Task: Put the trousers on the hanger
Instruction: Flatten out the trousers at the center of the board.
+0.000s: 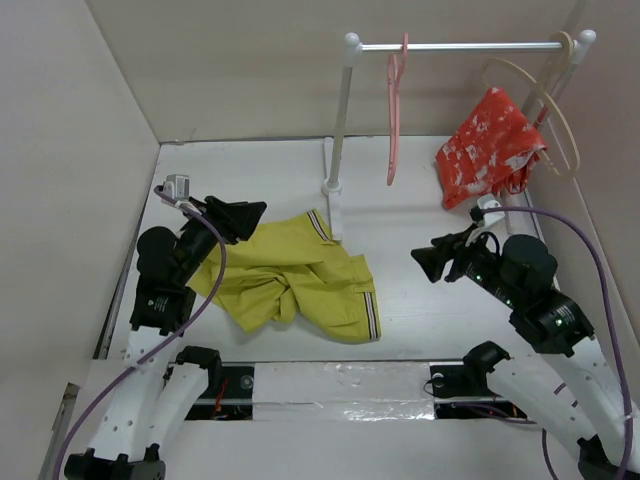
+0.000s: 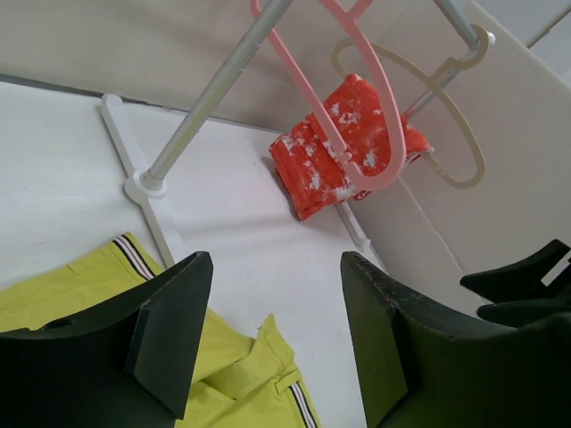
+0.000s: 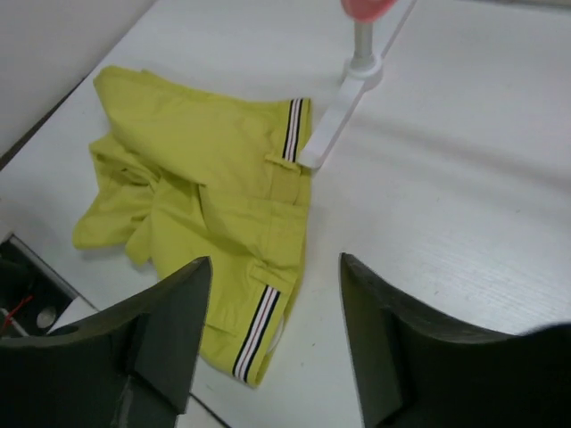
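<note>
The mustard-yellow trousers [image 1: 296, 277] lie crumpled on the white table, striped waistband to the right [image 3: 214, 205] [image 2: 223, 357]. The thin pink hanger [image 1: 397, 110] hangs by its hook from the rail [image 2: 343, 107]. My left gripper [image 1: 250, 213] hovers open high above the trousers' upper left part [image 2: 277, 267], nothing between its fingers. My right gripper [image 1: 428, 260] is open too, raised to the right of the trousers [image 3: 277, 272], pointing toward them and empty.
A white rail stand [image 1: 338, 120] has its foot [image 1: 333, 205] touching the trousers' top edge. A red white-patterned garment [image 1: 488, 148] hangs on a beige hanger [image 1: 545, 110] at the rail's right end. Side walls close in the table.
</note>
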